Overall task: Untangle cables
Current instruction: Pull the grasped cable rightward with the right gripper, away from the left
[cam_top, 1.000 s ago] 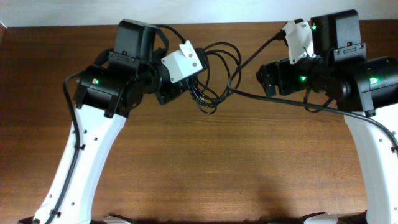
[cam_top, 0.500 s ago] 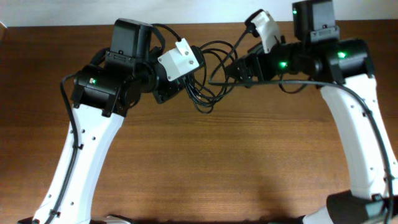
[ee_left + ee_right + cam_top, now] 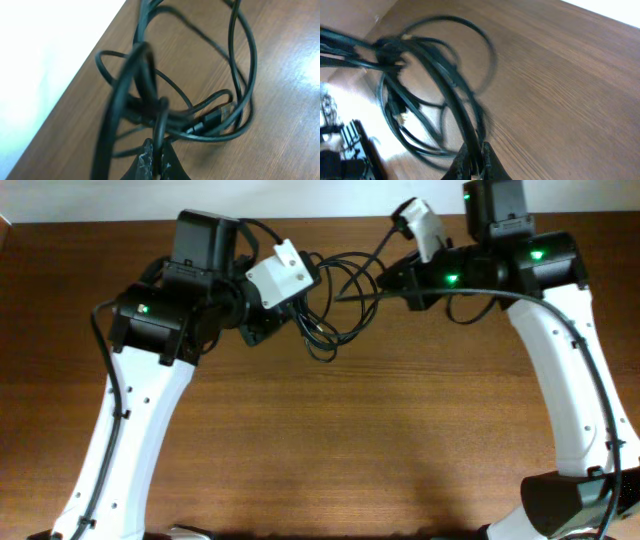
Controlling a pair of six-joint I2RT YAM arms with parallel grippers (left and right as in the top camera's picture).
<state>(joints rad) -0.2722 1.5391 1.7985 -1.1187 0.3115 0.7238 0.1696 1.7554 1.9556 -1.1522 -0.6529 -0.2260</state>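
in left claw (image 3: 156, 152), right claw (image 3: 475, 152): cables (image 3: 120, 100).

Cables (image 3: 335, 310) run between left hand (image 3: 156, 151) and right hand (image 3: 476, 153)

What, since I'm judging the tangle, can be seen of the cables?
The cables are thin, glossy black cords looped into one loose tangle, with a small plug end showing among the loops. They stretch between the arms over the wooden table, one strand pinched in the left gripper, another in the right gripper.

White arm links (image 3: 130, 440), black joints (image 3: 165, 330), green lights (image 3: 146, 308)
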